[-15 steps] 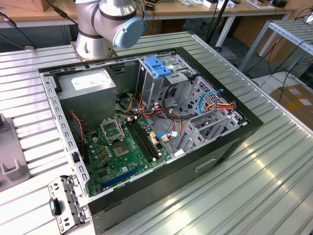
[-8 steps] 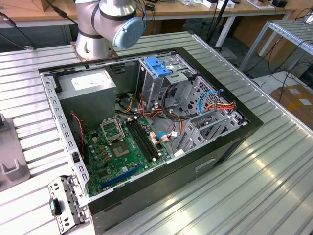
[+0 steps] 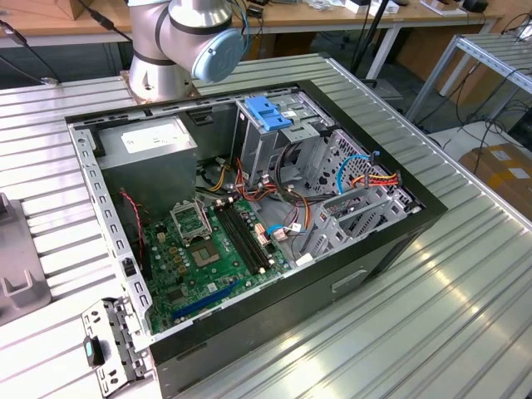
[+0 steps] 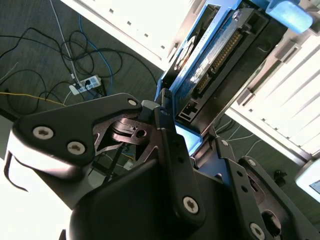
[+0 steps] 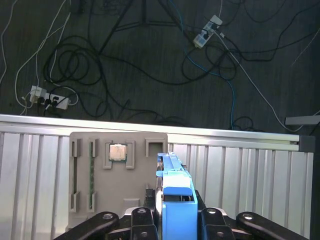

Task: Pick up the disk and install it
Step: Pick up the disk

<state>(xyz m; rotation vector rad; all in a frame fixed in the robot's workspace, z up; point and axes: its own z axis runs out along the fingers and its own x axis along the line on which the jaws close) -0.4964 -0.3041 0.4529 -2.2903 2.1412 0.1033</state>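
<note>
Currently the black end effector (image 5: 175, 225) is clenching the flat grey-metal disk (image 5: 175, 195) in its light-blue plastic carrier, holding it clear of the ribbed aluminium desk (image 5: 240, 170); its narrow grip is likely risking tilt and jamming.

A ribbed aluminium table (image 3: 465, 274) catches the light in pale streaks towards its edge at the exterior view's right. Beyond its far edge stands a wooden workbench (image 3: 316, 18) on white legs. Off its right edge are a second metal-framed table (image 3: 499, 50) and a cardboard box (image 3: 503, 170). In the first wrist view the floor (image 5: 125, 100) is dark, strewn with black cables and white power strips (image 5: 47, 100).
</note>
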